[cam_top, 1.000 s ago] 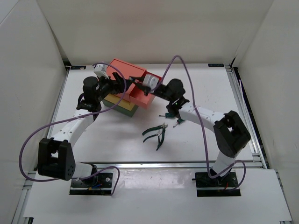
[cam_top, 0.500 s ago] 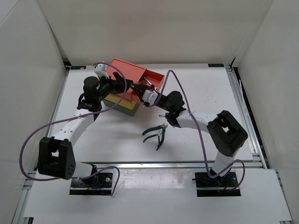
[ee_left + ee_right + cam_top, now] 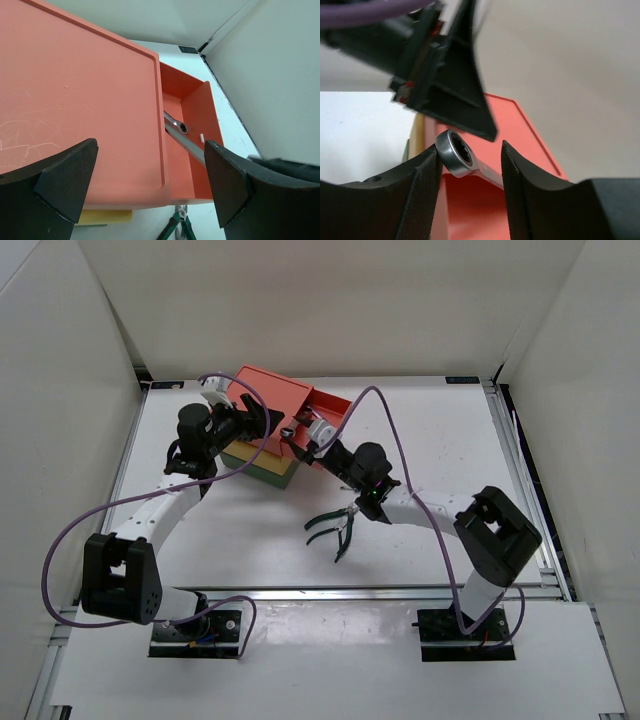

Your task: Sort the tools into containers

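Top external view shows the salmon-red container [image 3: 268,392] standing at the top of a stack, a yellow container [image 3: 268,471] under it. Its red drawer [image 3: 338,406] is pulled out toward the right. The right gripper [image 3: 298,436] reaches in from the right and opens around a silver wrench [image 3: 182,129]. The ring end of the wrench pokes out past the fingertips and sits over the open drawer, close to the edge of the red casing. In the right wrist view that ring end lies between the two dark fingers [image 3: 421,186], with the red drawer behind and below it. I cannot tell whether the wrench touches the drawer floor. The left gripper [image 3: 257,422] sits over the near right corner of the red lid. Its jaws are spread wide and hold nothing, and the left wrist view shows the lid and the open drawer in the gap between them. I cannot tell whether it presses on the lid. Dark-green-handled pliers [image 3: 334,527] lie together on the table in front of the stack, just beside the right forearm and apart from both grippers.
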You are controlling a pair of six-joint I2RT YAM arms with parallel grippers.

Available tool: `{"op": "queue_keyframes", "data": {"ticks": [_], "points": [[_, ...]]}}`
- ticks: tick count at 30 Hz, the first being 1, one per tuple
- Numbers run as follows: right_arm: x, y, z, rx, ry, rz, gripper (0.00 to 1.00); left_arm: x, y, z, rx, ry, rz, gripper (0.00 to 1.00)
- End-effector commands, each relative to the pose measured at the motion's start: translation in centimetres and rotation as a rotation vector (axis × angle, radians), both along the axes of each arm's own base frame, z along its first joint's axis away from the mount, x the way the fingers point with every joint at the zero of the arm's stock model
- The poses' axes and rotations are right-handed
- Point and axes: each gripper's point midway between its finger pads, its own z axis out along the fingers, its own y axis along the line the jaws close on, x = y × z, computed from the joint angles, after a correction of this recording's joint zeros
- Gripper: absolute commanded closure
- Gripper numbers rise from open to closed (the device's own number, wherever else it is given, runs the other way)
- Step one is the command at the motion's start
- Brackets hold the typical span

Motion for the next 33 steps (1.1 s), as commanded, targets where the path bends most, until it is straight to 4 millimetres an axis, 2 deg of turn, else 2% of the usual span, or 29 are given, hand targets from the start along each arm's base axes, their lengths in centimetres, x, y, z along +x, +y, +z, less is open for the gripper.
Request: {"op": "queue_keyframes", "data": {"ticks": [1, 2, 3, 5, 7, 9, 14, 19, 25, 26, 29, 31, 33], "points": [[1.3, -2.8, 6.4, 0.145, 0.042, -0.152, 0.47, -1.2, 0.4, -6.0, 0.023, 0.222, 0.001, 0.01], [1.1, -3.2, 7.6, 0.164, 0.053, -0.157, 0.46, -1.3, 0.3, -6.0, 0.023, 0.223, -0.001, 0.01], [1.3, -3.2, 6.9, 0.138, 0.087, -0.171, 0.43, -1.3, 0.5, -6.0, 0.023, 0.223, 0.002, 0.01], [2.1, -4.2, 7.8, 0.161, 0.13, -0.234, 0.43, -1.3, 0.6, -5.9, 0.024, 0.219, 0.008, 0.01], [2.8, -5.1, 7.3, 0.127, 0.187, -0.292, 0.42, -1.3, 0.6, -6.0, 0.022, 0.222, 0.005, 0.01], [2.7, -5.2, 7.7, 0.113, 0.214, -0.298, 0.52, -1.3, 0.6, -6.0, 0.019, 0.222, 0.005, 0.01], [2.7, -5.4, 6.4, 0.055, 0.264, -0.317, 0.73, -1.2, 0.5, -6.2, 0.016, 0.227, -0.003, 0.01], [3.1, -5.9, 4.5, 0.03, 0.3, -0.352, 0.75, -1.2, 0.4, -6.2, 0.014, 0.225, -0.004, 0.01], [3.2, -6.9, 3.6, 0.023, 0.343, -0.383, 0.63, -1.2, 0.4, -6.6, 0.016, 0.236, -0.01, 0.01], [2.6, -7.0, 4.0, 0.023, 0.344, -0.365, 0.58, -1.2, 0.4, -6.5, 0.017, 0.233, -0.004, 0.01], [0.7, -6.5, 3.0, -0.028, 0.383, -0.281, 0.47, -1.1, 0.5, -6.6, 0.019, 0.235, -0.003, 0.01], [-0.3, -6.3, 1.6, -0.068, 0.427, -0.243, 0.44, -1.0, 0.5, -6.8, 0.02, 0.239, -0.003, 0.01], [-1.2, -6.5, 1.1, -0.078, 0.46, -0.213, 0.43, -1.0, 0.5, -6.8, 0.022, 0.238, -0.003, 0.01]]}}
